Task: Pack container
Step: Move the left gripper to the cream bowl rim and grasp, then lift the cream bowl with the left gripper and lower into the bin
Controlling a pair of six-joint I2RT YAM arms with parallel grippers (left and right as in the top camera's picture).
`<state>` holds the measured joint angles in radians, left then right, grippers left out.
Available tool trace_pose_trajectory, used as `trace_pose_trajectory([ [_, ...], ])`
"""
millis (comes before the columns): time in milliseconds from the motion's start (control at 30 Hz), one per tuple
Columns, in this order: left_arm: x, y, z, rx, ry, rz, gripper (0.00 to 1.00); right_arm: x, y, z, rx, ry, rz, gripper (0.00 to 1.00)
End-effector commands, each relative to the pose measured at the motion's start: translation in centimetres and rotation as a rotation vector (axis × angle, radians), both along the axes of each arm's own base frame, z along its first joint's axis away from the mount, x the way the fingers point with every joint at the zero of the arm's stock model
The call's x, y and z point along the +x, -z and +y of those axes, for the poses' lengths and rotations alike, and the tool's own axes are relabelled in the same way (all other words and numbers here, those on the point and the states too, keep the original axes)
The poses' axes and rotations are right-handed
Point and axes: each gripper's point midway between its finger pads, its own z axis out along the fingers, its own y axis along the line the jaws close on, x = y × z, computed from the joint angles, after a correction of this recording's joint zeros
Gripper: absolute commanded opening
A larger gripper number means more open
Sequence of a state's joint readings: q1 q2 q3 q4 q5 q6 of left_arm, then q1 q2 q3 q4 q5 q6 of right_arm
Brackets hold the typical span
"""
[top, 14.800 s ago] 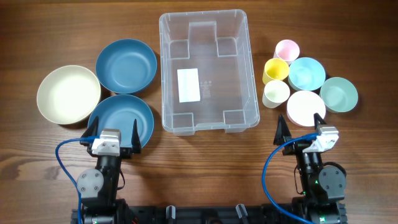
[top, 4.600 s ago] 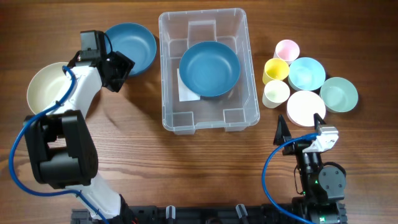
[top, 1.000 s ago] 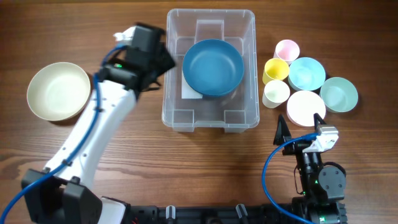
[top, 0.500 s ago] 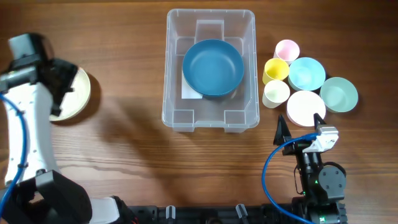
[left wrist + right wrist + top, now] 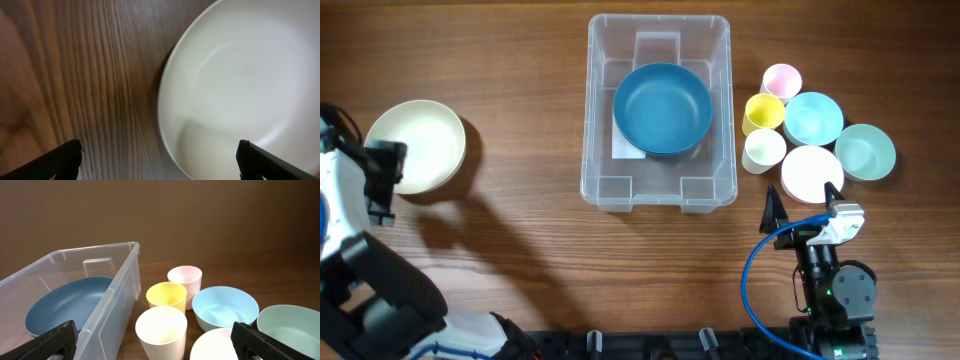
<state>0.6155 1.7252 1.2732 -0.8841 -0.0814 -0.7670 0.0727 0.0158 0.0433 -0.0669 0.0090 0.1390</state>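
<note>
Container (image 5: 658, 182): mid-worktop (image 5: 520, 60), two stacked blue bowls (image 5: 662, 108) inside. I see left tool (image 5: 382, 182), fingers apart, at cream bowl's (image 5: 415, 146) rim, far left. Right tool (image 5: 802, 195), fingers apart, near cups (image 5: 764, 114), holding nothing.

There is one container (image 5: 658, 17). Six bowls show: cream bowl (image 5: 415, 145), two dark blue bowls (image 5: 662, 108), light blue bowl (image 5: 813, 118), green bowl (image 5: 865, 151), white bowl (image 5: 810, 172). Three cups: pink cup (image 5: 781, 79), yellow cup (image 5: 763, 113), cream cup (image 5: 763, 150).

Clear rectangular container (image 5: 658, 178) with rounded corners stands upright, two blue bowls stacked inside
</note>
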Motion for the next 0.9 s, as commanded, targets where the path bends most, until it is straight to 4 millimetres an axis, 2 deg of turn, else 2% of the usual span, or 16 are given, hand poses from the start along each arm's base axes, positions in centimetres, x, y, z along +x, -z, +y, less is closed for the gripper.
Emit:
trace_pose_trajectory([
  [0, 0.3, 2.9, -0.4, -0.048, 0.083, 0.030, 1.00, 0.1, 0.1, -0.4, 0.020, 0.023, 0.000, 1.00],
  [167, 1.6, 5.3, -0.6, -0.089, 0.147, 0.018, 0.93, 0.1, 0.1, -0.4, 0.020, 0.022, 0.000, 1.00],
  [267, 1.8, 5.5, -0.5, -0.087, 0.147, 0.015, 0.75, 0.1, 0.1, -0.4, 0.020, 0.023, 0.000, 1.00],
  [433, 2.0, 5.4, -0.3, -0.080, 0.147, 0.007, 0.57, 0.1, 0.1, -0.4, 0.019, 0.022, 0.000, 1.00],
  [533, 1.9, 5.5, -0.3, -0.078, 0.147, 0.010, 0.38, 0.1, 0.1, -0.4, 0.020, 0.022, 0.000, 1.00],
  [767, 1.9, 5.6, -0.3, -0.082, 0.146, 0.015, 0.18, 0.1, 0.1, -0.4, 0.020, 0.022, 0.000, 1.00],
  [867, 1.8, 5.6, -0.4, -0.083, 0.146, 0.016, 0.04, 0.1, 0.1, -0.4, 0.020, 0.023, 0.000, 1.00],
])
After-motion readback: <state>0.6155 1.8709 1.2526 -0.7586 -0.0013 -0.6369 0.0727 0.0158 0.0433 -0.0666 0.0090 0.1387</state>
